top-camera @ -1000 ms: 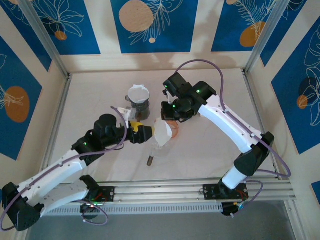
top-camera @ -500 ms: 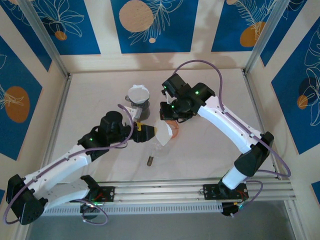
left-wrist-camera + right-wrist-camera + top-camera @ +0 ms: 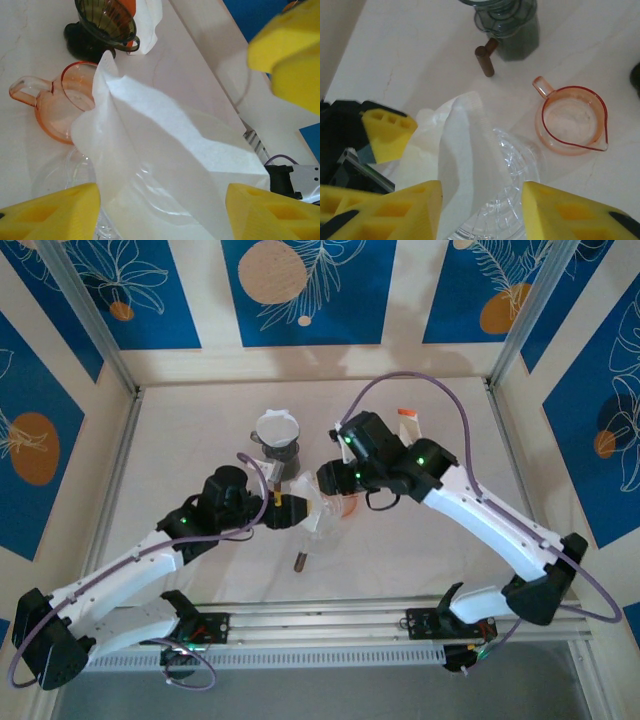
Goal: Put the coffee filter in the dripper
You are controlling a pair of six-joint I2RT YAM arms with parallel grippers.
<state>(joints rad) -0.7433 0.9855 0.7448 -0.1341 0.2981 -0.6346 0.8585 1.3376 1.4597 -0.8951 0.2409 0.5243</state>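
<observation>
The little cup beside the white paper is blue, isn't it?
Not blue. The little cup beside the white paper is orange, and the right wrist view shows it plainly.

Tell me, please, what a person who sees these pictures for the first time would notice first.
The eye goes first to the white coffee filter in the middle of the table. It stands crumpled over a clear glass dripper, with the left gripper and the right gripper close on either side. Next to it sits an orange cup, and further back stands a dark dripper.
</observation>
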